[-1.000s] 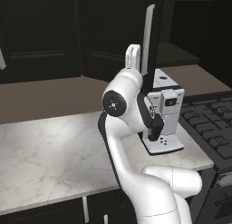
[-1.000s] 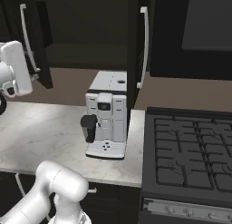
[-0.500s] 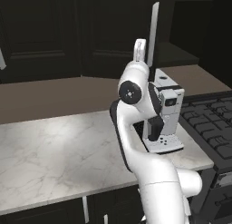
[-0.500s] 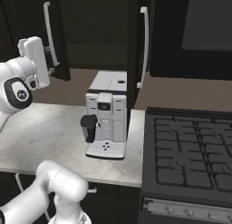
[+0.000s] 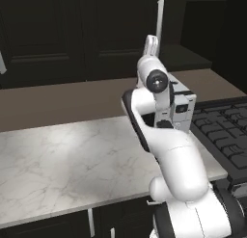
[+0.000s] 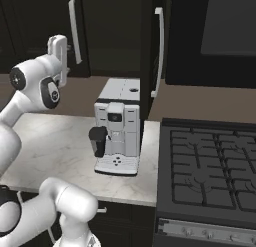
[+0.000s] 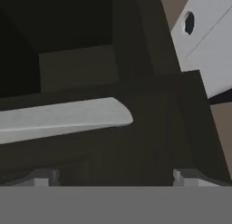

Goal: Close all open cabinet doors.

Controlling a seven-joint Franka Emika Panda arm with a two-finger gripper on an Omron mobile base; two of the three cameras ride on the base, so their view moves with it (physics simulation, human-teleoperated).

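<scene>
Kitchen wall | cabinet door [image 6: 149, 56] ajar | tool [image 7: 113, 177] (jaws wide) facing it

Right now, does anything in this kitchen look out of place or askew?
Yes. One dark cabinet door stands swung out, edge-on, over the counter right beside the coffee machine, its silver handle facing the stove. Nothing looks spilled or damaged.

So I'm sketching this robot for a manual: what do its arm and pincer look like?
The arm is glossy white, built of rounded, tube-like segments, with dark round caps and bands at the joints. One dark disc cap with a paler centre sits on a joint. The pincer has two small grey fingertips. No cables show.
</scene>
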